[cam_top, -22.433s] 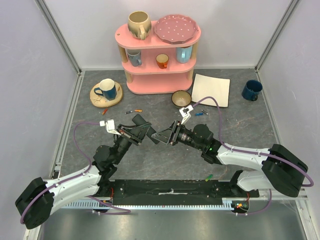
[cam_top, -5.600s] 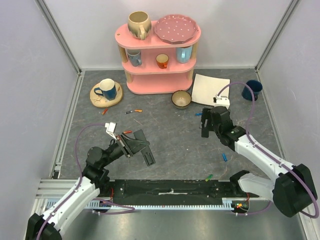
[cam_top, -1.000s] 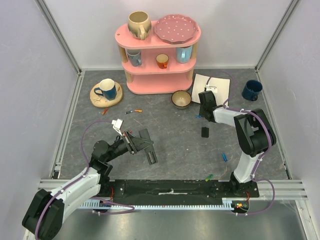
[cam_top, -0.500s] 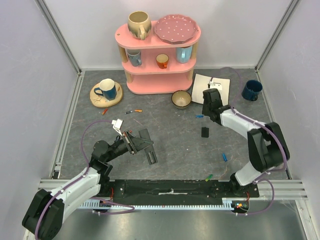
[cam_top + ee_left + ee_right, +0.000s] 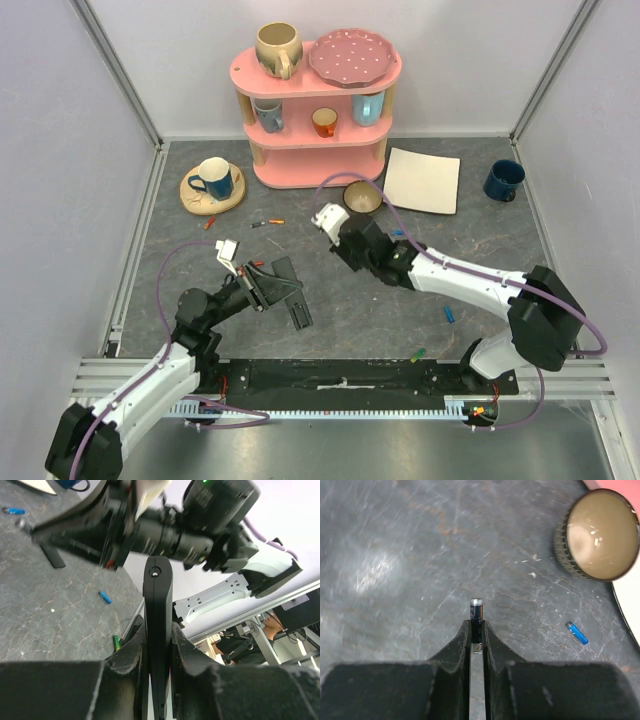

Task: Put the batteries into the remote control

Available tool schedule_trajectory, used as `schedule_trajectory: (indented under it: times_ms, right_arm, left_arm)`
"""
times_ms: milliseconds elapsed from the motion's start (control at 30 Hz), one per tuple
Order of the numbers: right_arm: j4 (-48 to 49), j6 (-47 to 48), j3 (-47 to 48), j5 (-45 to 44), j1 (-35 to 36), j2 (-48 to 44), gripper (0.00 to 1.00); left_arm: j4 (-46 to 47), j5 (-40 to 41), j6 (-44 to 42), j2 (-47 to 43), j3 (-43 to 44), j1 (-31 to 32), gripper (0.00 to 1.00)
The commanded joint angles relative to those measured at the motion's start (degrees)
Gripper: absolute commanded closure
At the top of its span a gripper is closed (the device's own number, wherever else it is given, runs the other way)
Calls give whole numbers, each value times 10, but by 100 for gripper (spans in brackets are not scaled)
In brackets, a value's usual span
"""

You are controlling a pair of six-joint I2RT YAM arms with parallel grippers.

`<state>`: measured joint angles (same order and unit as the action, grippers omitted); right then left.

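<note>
Swung in from the far right of the counter (image 5: 350, 322), a battery (image 5: 476, 611) now rides pinched in our right gripper (image 5: 477, 626), tip out, near the remote control (image 5: 158, 605) clamped battery-side up in our left gripper (image 5: 157, 634). Best, we judge: square the battery to the remote control before any push.

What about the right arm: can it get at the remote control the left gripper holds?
Probably yes: the right gripper, shut on a battery, hangs close to the remote control clamped in the left gripper, with nothing between them.
</note>
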<state>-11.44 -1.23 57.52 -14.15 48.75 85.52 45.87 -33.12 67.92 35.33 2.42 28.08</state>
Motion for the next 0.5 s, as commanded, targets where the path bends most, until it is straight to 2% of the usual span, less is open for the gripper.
schedule_trajectory:
  times_ms: [0, 133, 267, 467]
  right_arm:
    - [40, 138, -80, 23, 22, -53, 100]
    - [45, 163, -111, 62, 24, -93, 100]
    - [108, 198, -173, 83, 24, -117, 100]
    - [137, 226, -187, 104, 23, -44, 100]
  left_arm:
    - [-49, 13, 0, -68, -43, -3, 98]
    - [-96, 19, -8, -120, -50, -2, 98]
    - [-106, 22, -1, -145, -65, -3, 98]
    - [-115, 14, -4, -156, -64, -3, 98]
